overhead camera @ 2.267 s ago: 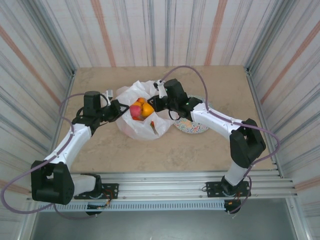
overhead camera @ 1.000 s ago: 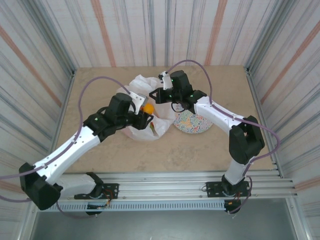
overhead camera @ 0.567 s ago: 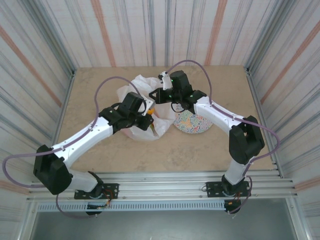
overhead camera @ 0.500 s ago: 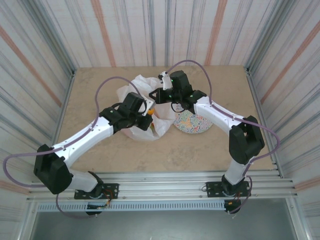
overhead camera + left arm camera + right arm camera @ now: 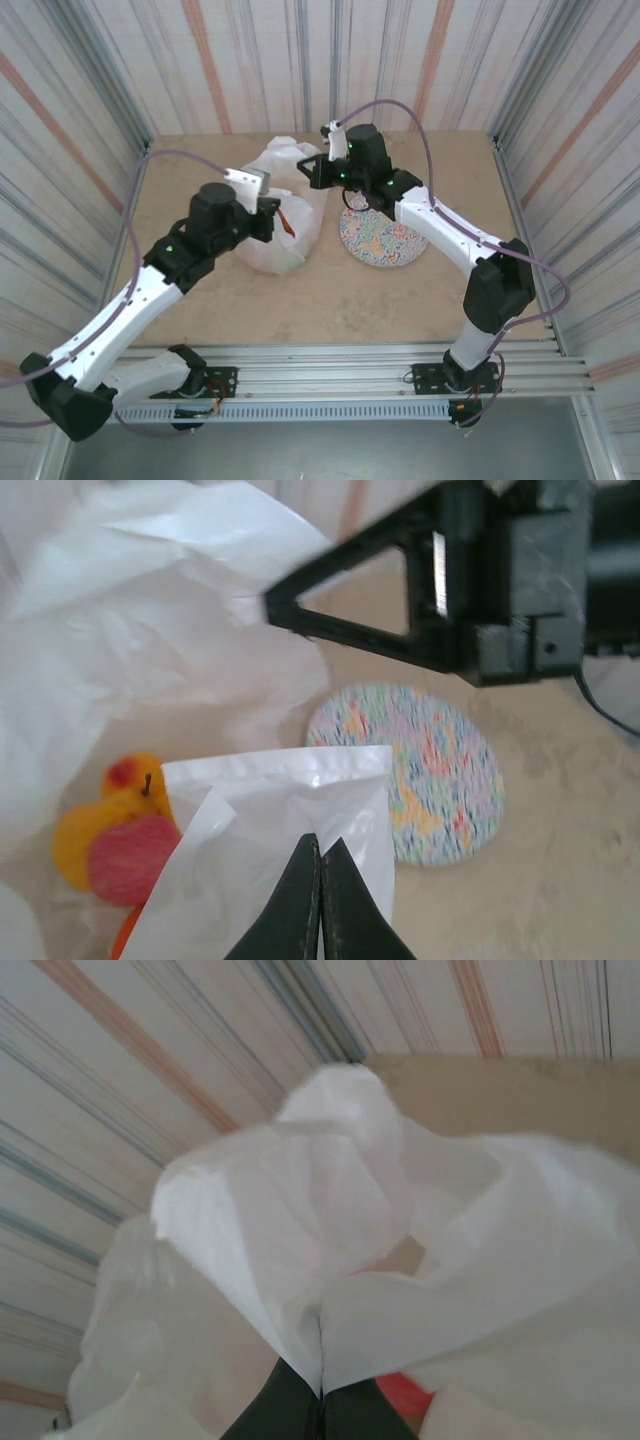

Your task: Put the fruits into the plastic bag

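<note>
Left gripper [image 5: 319,865]: clenched on thin white translucent plastic bag [image 5: 283,210]
Right gripper [image 5: 320,1392]: clamped on it too (opposite rim)
Round yellow and red fruits [image 5: 110,830]: inside, toward table [image 5: 400,292] far edge

The left gripper [image 5: 320,848], held open at the mouth of the bag [image 5: 278,250] a second ago, is now being shut on a flap of it. The bag is being lifted and drawn taller between the left gripper and the right gripper [image 5: 316,174], both being carried higher than before. The mouth is being narrowed, so the fruits [image 5: 112,832] are being hidden more from above, and the plate [image 5: 380,240] is being uncovered
</note>
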